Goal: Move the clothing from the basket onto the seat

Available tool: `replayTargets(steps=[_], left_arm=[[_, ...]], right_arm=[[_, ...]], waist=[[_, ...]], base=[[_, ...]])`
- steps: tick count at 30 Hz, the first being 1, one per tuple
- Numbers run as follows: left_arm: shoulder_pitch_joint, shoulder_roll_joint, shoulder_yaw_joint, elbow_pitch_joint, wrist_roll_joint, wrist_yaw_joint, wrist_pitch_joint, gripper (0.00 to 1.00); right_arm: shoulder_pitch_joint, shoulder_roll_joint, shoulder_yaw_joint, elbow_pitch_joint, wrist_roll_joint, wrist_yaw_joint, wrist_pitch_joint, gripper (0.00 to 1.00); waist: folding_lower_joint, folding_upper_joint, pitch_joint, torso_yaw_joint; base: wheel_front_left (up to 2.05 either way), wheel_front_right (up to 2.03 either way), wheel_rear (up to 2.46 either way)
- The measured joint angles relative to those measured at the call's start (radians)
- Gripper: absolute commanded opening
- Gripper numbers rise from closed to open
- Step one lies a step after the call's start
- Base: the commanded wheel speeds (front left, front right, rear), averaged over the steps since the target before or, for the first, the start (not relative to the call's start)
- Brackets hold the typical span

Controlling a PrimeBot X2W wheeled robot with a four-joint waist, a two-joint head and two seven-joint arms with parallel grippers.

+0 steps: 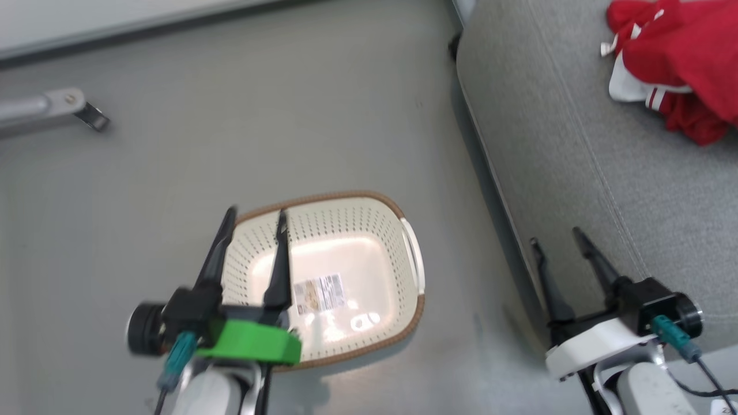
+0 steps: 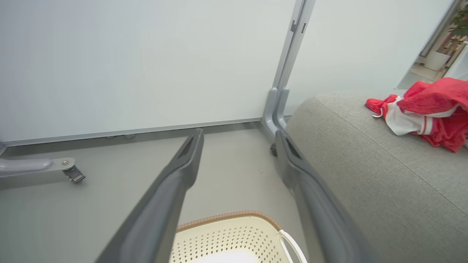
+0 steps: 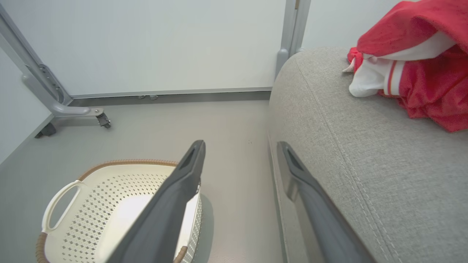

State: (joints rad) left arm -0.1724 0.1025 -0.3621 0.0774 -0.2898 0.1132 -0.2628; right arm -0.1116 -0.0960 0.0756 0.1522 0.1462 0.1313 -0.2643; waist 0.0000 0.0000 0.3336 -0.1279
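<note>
Grey floor [image 1: 323,104], left end effector [image 1: 256,213] above basket [image 1: 369,222], fingers [image 1: 280,271] apart

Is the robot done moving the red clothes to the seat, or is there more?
Looks done: the clothing lies bunched on the seat, and the basket on the floor holds just its paper label. In hand: nothing; the left gripper and right gripper are open and empty. Left: nothing that I can see to move.
</note>
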Motion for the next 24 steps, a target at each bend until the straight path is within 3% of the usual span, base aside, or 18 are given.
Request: replayTargets(steps=[6, 11, 17, 24], left_arm=[[0.185, -0.034, 0.161, -0.037, 0.053, -0.015, 0.0, 1.0], [0.301, -0.045, 0.248, -0.103, 0.105, -0.047, 0.0, 1.0], [0.412, -0.05, 0.299, -0.166, 0.119, -0.094, 0.0, 1.0], [0.51, -0.051, 0.296, -0.171, 0.114, -0.091, -0.001, 1.0]], right_arm=[[0.046, 0.008, 0.072, -0.014, 0.013, 0.0, 0.0, 1.0], [0.094, 0.021, 0.055, -0.069, 0.022, 0.0, 0.0, 1.0], [0.171, 0.035, 0.036, -0.104, 0.029, 0.0, 0.0, 1.0], [0.243, 0.04, 0.037, -0.111, 0.019, 0.0, 0.0, 1.0]], waist=[[-0.0001, 0.0, -0.136, 0.048], [-0.0001, 0.0, -0.242, 0.084], [-0.0001, 0.0, -0.344, 0.112], [-0.0001, 0.0, -0.43, 0.118]], base=[[0.0, 0.0, 0.0], [0.0, 0.0, 0.0], [0.0, 0.0, 0.0], [0.0, 0.0, 0.0]])
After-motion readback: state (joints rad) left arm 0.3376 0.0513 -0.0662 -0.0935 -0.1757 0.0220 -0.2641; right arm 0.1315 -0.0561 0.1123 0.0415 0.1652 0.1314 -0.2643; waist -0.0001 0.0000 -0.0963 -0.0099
